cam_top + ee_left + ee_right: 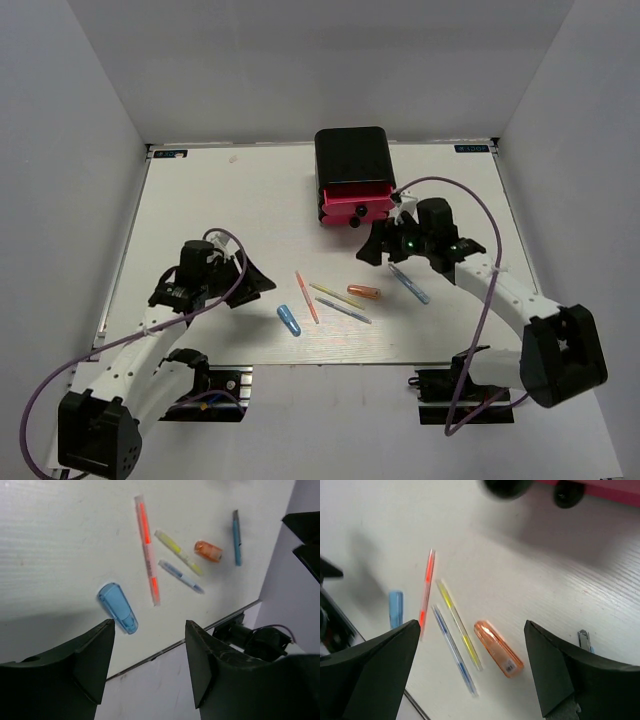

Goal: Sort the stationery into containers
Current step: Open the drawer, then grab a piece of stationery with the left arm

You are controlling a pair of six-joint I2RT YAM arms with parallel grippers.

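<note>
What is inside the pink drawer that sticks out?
The drawer looks pulled out a little. The strip of its inside that shows is dark pink, and nothing can be seen in it. The rest is hidden under the black box.

Pens [337, 296] lie on the table [220, 200], before the drawers [355, 205] at its rear

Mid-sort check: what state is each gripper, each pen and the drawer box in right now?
left gripper: open, empty.
right gripper: open wide, empty.
blue marker: lying loose on the table.
pink pen: lying loose, unsorted.
yellow pen: lying loose, unsorted.
grey-blue pen: lying loose, unsorted.
orange marker: lying loose, unsorted.
light-blue pen: lying loose, unsorted.
drawer box: upright; the pink drawer is pulled out a little.
</note>
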